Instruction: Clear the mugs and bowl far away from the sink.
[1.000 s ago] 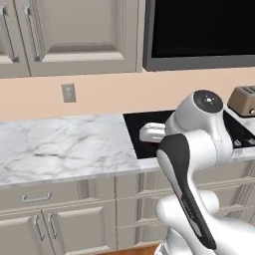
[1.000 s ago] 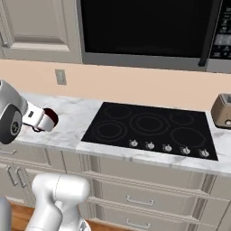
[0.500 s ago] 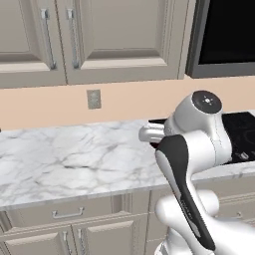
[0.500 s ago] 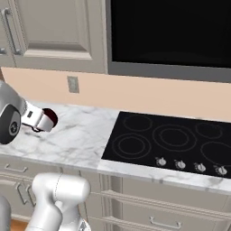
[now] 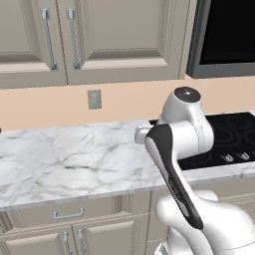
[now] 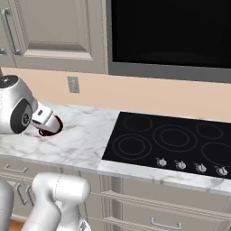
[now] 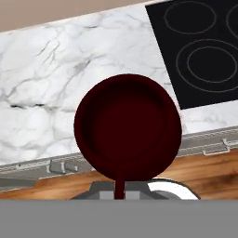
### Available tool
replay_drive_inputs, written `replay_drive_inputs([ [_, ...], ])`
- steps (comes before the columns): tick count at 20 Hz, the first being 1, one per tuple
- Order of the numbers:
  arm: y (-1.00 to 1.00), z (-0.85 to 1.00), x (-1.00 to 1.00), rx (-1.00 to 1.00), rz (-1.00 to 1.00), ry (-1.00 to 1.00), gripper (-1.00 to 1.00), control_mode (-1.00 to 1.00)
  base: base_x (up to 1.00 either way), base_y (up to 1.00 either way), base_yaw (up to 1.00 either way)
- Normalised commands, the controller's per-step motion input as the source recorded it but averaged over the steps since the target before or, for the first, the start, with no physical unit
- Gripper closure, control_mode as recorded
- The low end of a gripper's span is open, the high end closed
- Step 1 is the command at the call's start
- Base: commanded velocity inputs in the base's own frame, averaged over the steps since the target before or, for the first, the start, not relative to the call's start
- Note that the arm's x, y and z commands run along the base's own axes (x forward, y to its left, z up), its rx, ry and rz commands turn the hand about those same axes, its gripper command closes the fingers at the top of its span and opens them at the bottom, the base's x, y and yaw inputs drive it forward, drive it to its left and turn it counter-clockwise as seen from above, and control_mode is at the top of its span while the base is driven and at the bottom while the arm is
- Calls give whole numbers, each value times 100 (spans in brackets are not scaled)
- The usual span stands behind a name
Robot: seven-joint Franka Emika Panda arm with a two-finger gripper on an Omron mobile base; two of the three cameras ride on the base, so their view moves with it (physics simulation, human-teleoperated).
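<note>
- Since the earlier frames the whole scene had slid right in both base views: the base had driven left along the counter, and the arm had changed its pose.
- The gripper [image 7: 120, 193] was clenched on the handle of the dark red mug [image 7: 128, 126]; the hand view looked straight into the mug's open mouth.
- In the right base view the mug [image 6: 48, 130] hung at the end of the arm, above the marble counter [image 6: 85, 140], left of the black cooktop [image 6: 171, 140].
- The counter [image 5: 64, 159] ran open and bare to the left of the arm.
- The cooktop [image 7: 200, 46] lay close on one side of the mug; the counter's front edge and the drawers [image 7: 204, 146] lay under it.
- A wall outlet [image 5: 94, 98] sat above the counter, below the wall cabinets [image 5: 99, 35].
- The arm's own body hid the mug and gripper in the left base view.
- Whether the mug touched the counter could not be told.
- The mug hid most of the fingers in the hand view.
</note>
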Motion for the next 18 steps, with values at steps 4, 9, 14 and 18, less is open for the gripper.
replay_drive_inputs([
  [4,0,-78,89,-19,5,14,100,-100,0,0,0],
  [9,-2,-97,92,-18,13,7,100,-100,0,0,0],
  [14,-30,-58,75,-4,16,0,100,-100,0,0,0],
  [18,-36,-38,42,0,18,0,100,-100,0,0,0],
])
